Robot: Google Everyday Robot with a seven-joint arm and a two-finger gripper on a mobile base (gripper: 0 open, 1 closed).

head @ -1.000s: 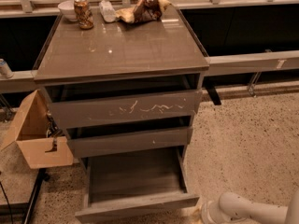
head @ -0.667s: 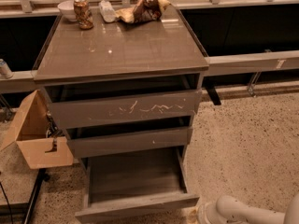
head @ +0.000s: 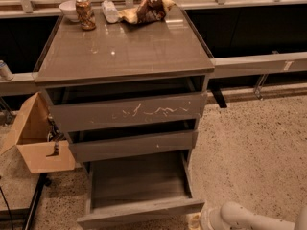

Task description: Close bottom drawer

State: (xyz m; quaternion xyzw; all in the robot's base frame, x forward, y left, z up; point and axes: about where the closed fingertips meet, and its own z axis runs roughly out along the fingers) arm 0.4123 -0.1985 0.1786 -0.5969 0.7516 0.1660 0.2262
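The bottom drawer [head: 139, 183] of the grey-brown cabinet stands pulled far out, its grey wood-grain floor bare and its slim plain front [head: 144, 213] near the lower edge of the camera view. Above it are the mid-height front [head: 134, 146] and the taller front with white scratches [head: 129, 112]. My white arm [head: 244, 218] reaches in from the lower right corner. The gripper [head: 195, 220] sits at the right end of the bottom drawer's front, mostly hidden below the frame.
An open cardboard box [head: 36, 143] stands on a stand left of the cabinet. On the cabinet top [head: 124, 47] are a can [head: 85, 13], a bowl [head: 69, 9], a bottle [head: 110, 11] and a crumpled bag [head: 146, 8]. Speckled floor [head: 254, 147] lies to the right.
My arm has edged slightly left toward the drawer front. The drawer stays open at the same reach.
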